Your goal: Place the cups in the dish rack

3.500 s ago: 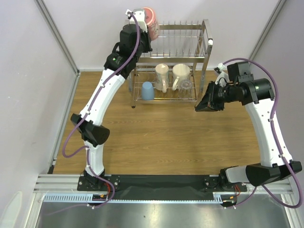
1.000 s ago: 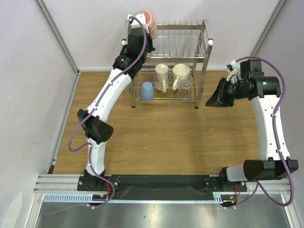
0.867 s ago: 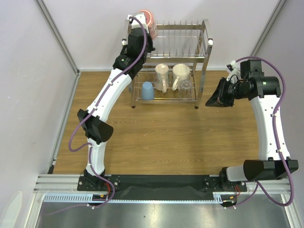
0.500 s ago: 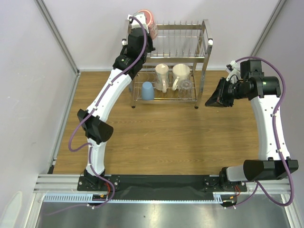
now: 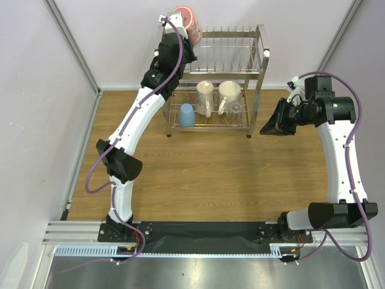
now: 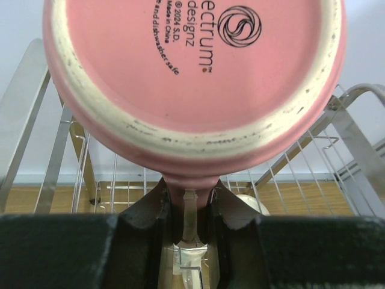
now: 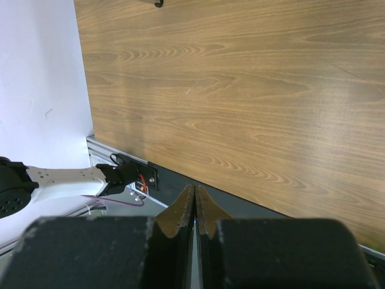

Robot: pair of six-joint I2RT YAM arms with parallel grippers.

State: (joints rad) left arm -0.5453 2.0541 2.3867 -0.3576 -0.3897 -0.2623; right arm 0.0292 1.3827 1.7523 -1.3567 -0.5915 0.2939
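The steel dish rack point(image 5: 258, 57) stands at the back of the table. On its lower tier are the light blue cup point(image 5: 187, 114), two cream mugs point(image 5: 205, 96) point(image 5: 229, 94) and the clear glass tumbler point(image 5: 236, 109). My left gripper point(image 5: 179, 30) is shut on the handle of the pink mug point(image 5: 183, 18), holding it above the rack's upper left corner. In the left wrist view the pink mug's base point(image 6: 192, 66) fills the top and my left gripper point(image 6: 189, 205) pinches its handle. My right gripper point(image 5: 269, 127) is shut and empty, right of the rack; in the right wrist view the right gripper point(image 7: 194, 201) hangs over bare wood.
The wooden table point(image 5: 210, 174) lies in front of the rack. White walls with metal frame posts point(image 5: 72, 45) close in the left, back and right. The rack's upright prongs point(image 5: 228, 33) line the upper tier to the right of the pink mug.
My left gripper has moved the pink mug slightly back over the rack's upper left corner. My right arm pulled back right from the rack earlier and has since stayed still.
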